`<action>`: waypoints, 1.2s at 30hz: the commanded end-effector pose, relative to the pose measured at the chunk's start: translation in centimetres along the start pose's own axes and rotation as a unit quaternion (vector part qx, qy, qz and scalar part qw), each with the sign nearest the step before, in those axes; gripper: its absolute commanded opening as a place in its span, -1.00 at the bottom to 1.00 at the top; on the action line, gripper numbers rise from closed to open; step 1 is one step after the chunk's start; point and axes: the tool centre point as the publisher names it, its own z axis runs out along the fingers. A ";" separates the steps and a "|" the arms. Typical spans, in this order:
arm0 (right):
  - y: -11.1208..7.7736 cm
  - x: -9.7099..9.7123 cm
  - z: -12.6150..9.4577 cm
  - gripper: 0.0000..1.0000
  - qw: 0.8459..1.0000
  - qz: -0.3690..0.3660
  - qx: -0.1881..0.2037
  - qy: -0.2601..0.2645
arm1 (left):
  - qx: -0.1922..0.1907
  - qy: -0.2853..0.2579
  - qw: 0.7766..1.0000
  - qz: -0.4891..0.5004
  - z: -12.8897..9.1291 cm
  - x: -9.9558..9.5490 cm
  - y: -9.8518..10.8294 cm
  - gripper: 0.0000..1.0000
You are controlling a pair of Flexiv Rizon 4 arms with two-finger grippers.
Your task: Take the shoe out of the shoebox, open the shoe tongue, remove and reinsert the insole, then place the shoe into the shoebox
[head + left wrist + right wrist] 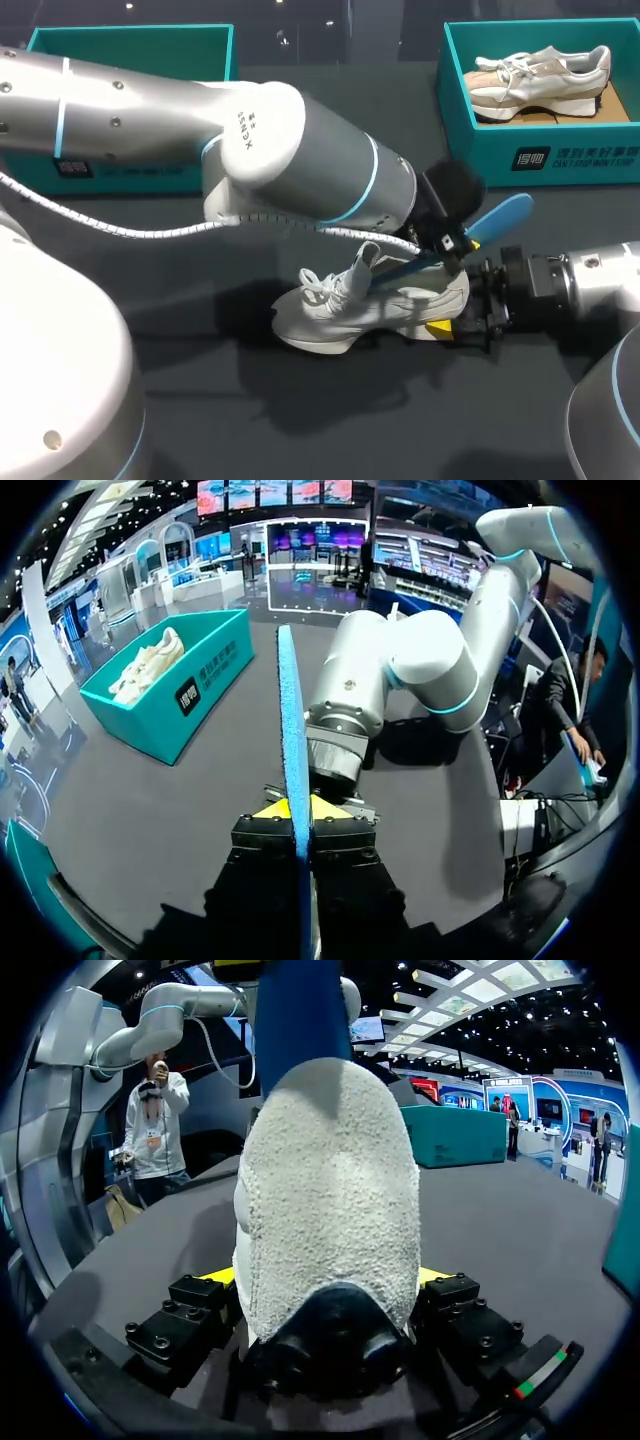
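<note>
A white shoe (365, 305) stands on the dark table, toe to the left. My right gripper (462, 318) is shut on its heel; in the right wrist view the heel (330, 1210) fills the gap between the fingers of my right gripper (325, 1282). My left gripper (455, 243) hangs above the heel, shut on a blue insole (495, 220). The insole slants, its lower end at the shoe's opening. In the left wrist view the insole (292, 730) stands edge-on, pinched at my left gripper (297, 810).
A teal shoebox (530, 155) at the back right holds a second, beige-and-white shoe (540, 75). Another teal shoebox (130, 45) stands at the back left. My left arm (300, 150) spans the table's middle.
</note>
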 end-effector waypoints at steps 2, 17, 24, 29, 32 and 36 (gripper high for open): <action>0.0 0.1 0.1 -1.00 1.000 0.001 0.003 0.000 | 0.015 0.047 0.999 0.005 -2.0 0.9 -1.7 -1.00; 0.0 0.1 0.1 -1.00 1.000 0.001 0.003 0.000 | 0.027 0.094 0.995 -0.007 -4.3 1.7 -3.6 -1.00; 0.0 0.1 0.1 -1.00 1.000 0.001 0.003 0.000 | 0.108 0.109 0.988 -0.035 -8.5 3.6 -6.0 -1.00; 0.0 0.1 0.1 -1.00 1.000 0.001 0.003 0.000 | 0.197 0.121 0.972 -0.043 -13.8 4.9 -10.1 -1.00; 0.0 0.1 0.1 -1.00 1.000 0.001 0.003 0.000 | 0.247 0.127 0.960 -0.037 -17.6 5.7 -12.0 -1.00; 0.0 0.1 0.1 -1.00 1.000 0.001 0.003 0.000 | 0.247 0.127 0.960 -0.037 -17.6 5.7 -12.0 -1.00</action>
